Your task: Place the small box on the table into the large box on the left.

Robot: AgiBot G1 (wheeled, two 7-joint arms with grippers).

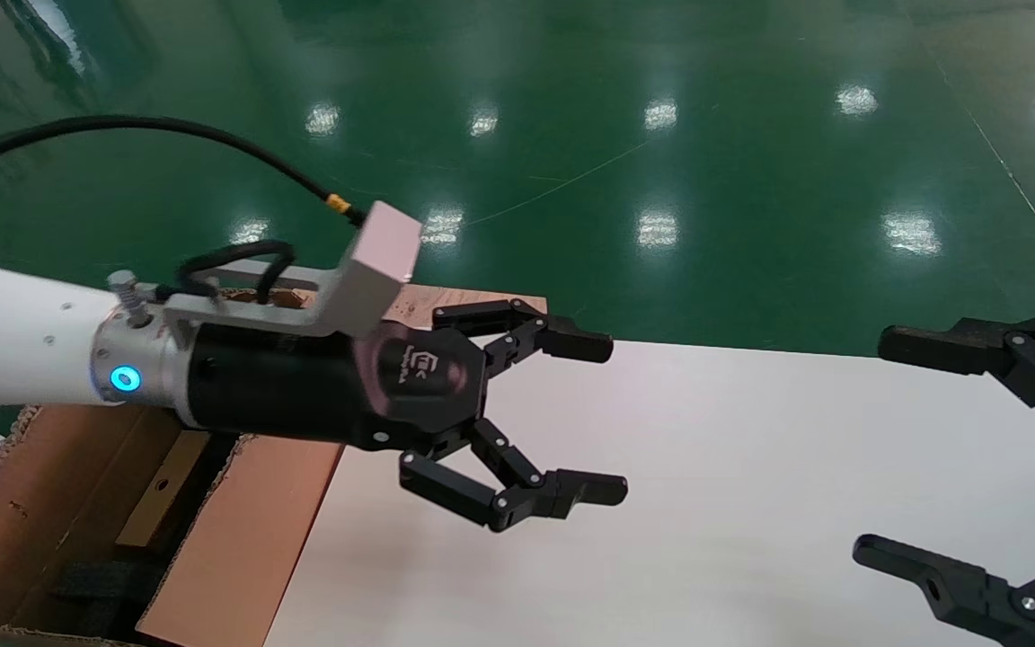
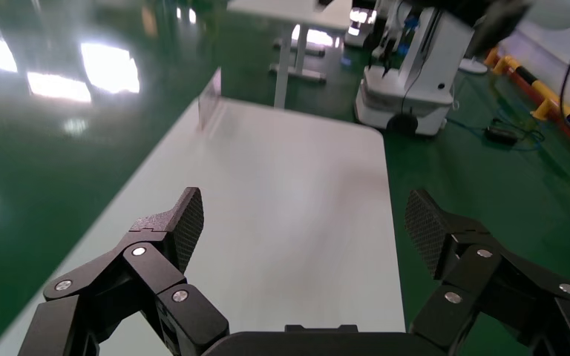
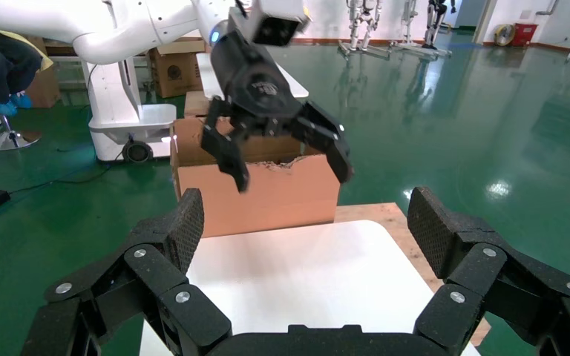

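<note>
The small box (image 1: 161, 490) appears only in the head view, as a tan face with a round hole lying inside the large box (image 1: 248, 539), against its inner wall and beside black foam (image 1: 91, 589). Judged from this, the placing step is complete or nearly so; no small box lies on the visible part of the table (image 1: 733, 503).

The left gripper (image 1: 571, 418) hangs in the air above the table's left end, just beside the large box. Its jaws are spread wide and hold nothing. The right gripper (image 1: 931, 458) sits at the right edge of the head view over the table, jaws likewise wide apart and empty.

Step in hand: release is done, and the left arm is clear of the carton. The next move probably calls only for drawing the left arm back to rest without brushing the ragged rim. If another small box remains out of view, it must be located first.

View differences:
- The head view alone shows the interior of the large box and its contents.
- The right wrist view shows the large box (image 3: 267, 196) from outside, standing at the table's far end, with the left gripper (image 3: 289, 163) above its torn rim. A plywood board (image 3: 393, 222) lies beside the table.
- The left wrist view shows the bare table (image 2: 297, 200) running away from the gripper, with green floor (image 2: 59, 163) on both sides.
</note>
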